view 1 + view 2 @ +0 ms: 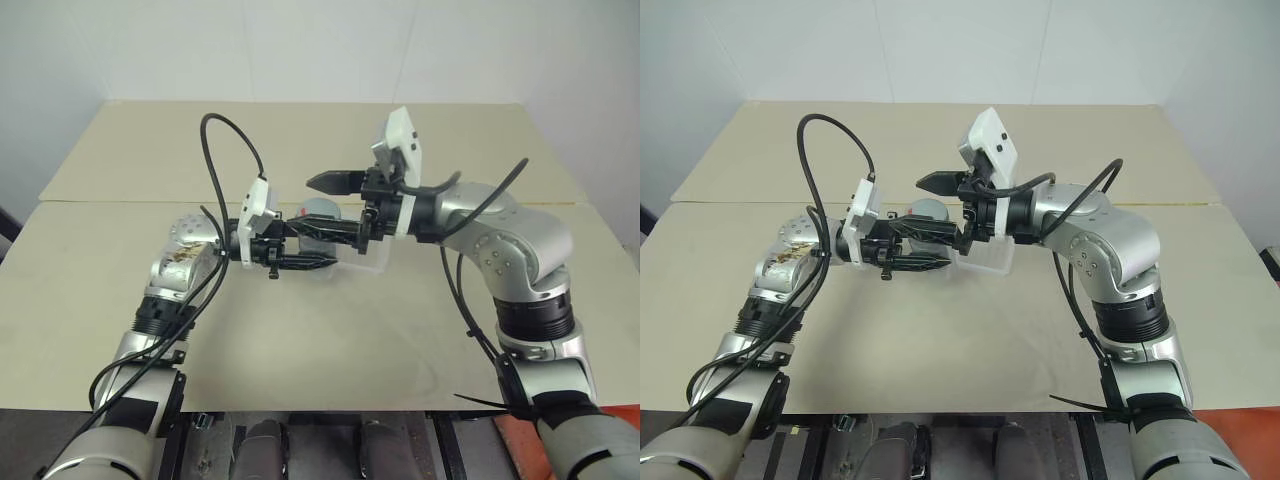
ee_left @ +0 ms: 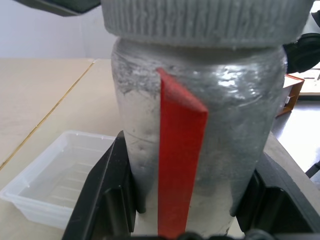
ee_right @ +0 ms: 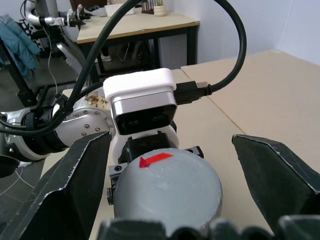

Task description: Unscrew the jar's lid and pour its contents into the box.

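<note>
Table (image 1: 300, 330) carries the clear box (image 2: 55, 180), resting beneath the right gripper, toward 4 o'clock from the jar. Left gripper (image 1: 320, 245) is clamped on the silver jar (image 2: 200, 125), holding it above the table, red stripe facing its wrist camera. Right gripper (image 3: 170, 200) stands spread wide, one finger on either side of the lid (image 3: 167, 187) at 12 and 6 o'clock, apart from it; lid seated on jar.
</note>
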{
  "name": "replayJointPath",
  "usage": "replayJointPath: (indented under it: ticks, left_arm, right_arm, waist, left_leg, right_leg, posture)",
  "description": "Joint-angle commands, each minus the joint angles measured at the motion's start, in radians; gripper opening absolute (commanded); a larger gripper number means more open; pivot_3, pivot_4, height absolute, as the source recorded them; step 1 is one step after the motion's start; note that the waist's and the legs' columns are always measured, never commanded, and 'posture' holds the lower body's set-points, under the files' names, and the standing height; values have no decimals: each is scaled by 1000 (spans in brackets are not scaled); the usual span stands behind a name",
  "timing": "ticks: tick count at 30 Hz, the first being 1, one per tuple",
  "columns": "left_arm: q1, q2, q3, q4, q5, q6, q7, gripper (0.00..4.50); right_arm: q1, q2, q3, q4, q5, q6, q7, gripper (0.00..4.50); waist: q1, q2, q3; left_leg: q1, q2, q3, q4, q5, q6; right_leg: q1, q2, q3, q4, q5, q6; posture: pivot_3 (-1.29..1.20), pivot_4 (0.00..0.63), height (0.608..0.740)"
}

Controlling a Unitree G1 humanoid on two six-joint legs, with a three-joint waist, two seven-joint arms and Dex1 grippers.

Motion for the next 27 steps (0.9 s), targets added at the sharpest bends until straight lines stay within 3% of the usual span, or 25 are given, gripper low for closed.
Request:
replayJointPath:
  ticks: [1, 16, 19, 23, 27]
  left_arm:
    - [-26, -3, 9, -15, 0, -23, -8, 2072]
    - [-29, 2, 17, -11, -2, -26, -4, 2072]
    - [-28, 2, 17, -13, -2, -25, -5, 2072]
    - [-25, 3, 16, -16, -2, -24, -5, 2072]
    - [-22, 5, 15, -19, -2, -23, -7, 2072]
  right_arm:
    - [-16, -5, -4, -17, -1, -4, 16, 4500]
    - [28, -23, -14, -47, -4, -12, 49, 4500]
    - [30, -21, -17, -47, -4, -15, 47, 3923]
    - [32, -21, -19, -48, -4, -19, 48, 2774]
    - [38, -24, -15, -47, -5, -33, 66, 2770]
  waist:
    - [0, 0, 0]
    - [0, 0, 0]
    - [0, 0, 0]
    - [0, 0, 0]
    - [1, 0, 0]
  left_leg:
    - [0, 0, 0, 0, 0, 0]
    - [-1, 0, -2, 1, 0, 0]
    - [-2, 0, -2, 2, 0, 0]
    - [-3, 0, -3, 5, 0, 1]
    - [-4, 0, -3, 7, 0, 1]
  right_leg:
    - [0, 0, 0, 0, 0, 0]
    - [0, 0, -2, 0, 0, 0]
    - [0, 0, -2, 0, 0, 0]
    - [0, 0, -3, 1, 0, 0]
    - [0, 0, -4, 1, 0, 0]
  posture:
    - [0, 150, 740]
    - [0, 150, 740]
    - [0, 150, 740]
    - [0, 150, 740]
    - [0, 150, 740]
